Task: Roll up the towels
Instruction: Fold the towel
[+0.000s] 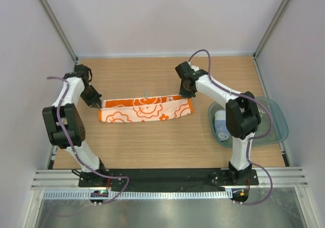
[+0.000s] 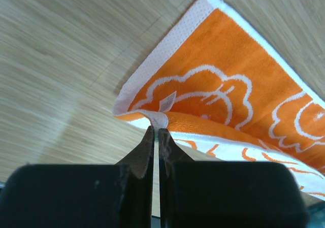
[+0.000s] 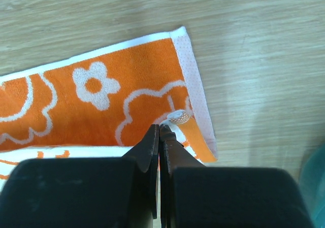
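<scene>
Finds the white terry towel with bright orange flower outlines (image 1: 146,109) lying as a long, narrow folded strip on the pale wooden tabletop (image 1: 152,141), long axis running left to right between the two arms.

Has the black two-finger left gripper (image 2: 155,129) at the strip's left end, jaws pressed together with only a small pucker of the towel's corner edge nipped at the tips. Has the black right gripper (image 3: 159,128) at the opposite end, likewise closed tight on a little fold of the right corner.

Puts each arm at its own short end, neither nearer than the other. Leaves the whole length of cloth stretching sideways away from either pair of jaws.

Judges the rolling not yet begun on this towel: no turn of cloth wound at either end. Calls, probably, for a roll along the long axis, from one short end toward the other.

Spots the pale grey-blue soft cloth (image 1: 221,129) off to the right inside the translucent teal plastic tray (image 1: 277,124), partly hidden behind the right arm, apparently bundled up already.
</scene>
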`<state>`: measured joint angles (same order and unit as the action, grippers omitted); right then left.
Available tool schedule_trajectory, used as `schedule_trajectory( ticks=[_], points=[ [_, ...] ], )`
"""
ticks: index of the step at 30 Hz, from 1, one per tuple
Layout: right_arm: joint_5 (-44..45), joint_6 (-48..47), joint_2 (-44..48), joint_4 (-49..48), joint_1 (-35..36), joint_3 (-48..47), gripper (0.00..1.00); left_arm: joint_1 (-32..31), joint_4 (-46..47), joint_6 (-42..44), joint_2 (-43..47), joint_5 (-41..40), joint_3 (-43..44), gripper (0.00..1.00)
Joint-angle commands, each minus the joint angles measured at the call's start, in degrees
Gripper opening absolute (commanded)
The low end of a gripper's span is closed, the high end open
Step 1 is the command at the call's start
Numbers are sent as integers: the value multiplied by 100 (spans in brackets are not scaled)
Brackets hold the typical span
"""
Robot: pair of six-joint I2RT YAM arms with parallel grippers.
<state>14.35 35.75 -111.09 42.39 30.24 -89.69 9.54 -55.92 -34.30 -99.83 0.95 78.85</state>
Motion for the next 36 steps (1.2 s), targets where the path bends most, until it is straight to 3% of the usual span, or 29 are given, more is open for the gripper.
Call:
schedule_trajectory(
  ticks=[1,12,31,34,36],
  points=[
    [-46,-156,-132,59,-44,-417,1,57,117,20,-150,-253,429,0],
    [-126,-288,-721,252,-211,-1190,1,48,20,-6,-888,-359,991,0],
    [-283,-279,-1679,191,-466,-1701,1,48,160,82,-1926,-139,1809,0],
    [-248,-261,-1802,199,-510,-1815,1,39,204,169,-1961,-130,1985,9],
    [-257,-253,-1890,251,-563,-1973,10,48,318,248,-1909,-130,2020,17]
  ],
)
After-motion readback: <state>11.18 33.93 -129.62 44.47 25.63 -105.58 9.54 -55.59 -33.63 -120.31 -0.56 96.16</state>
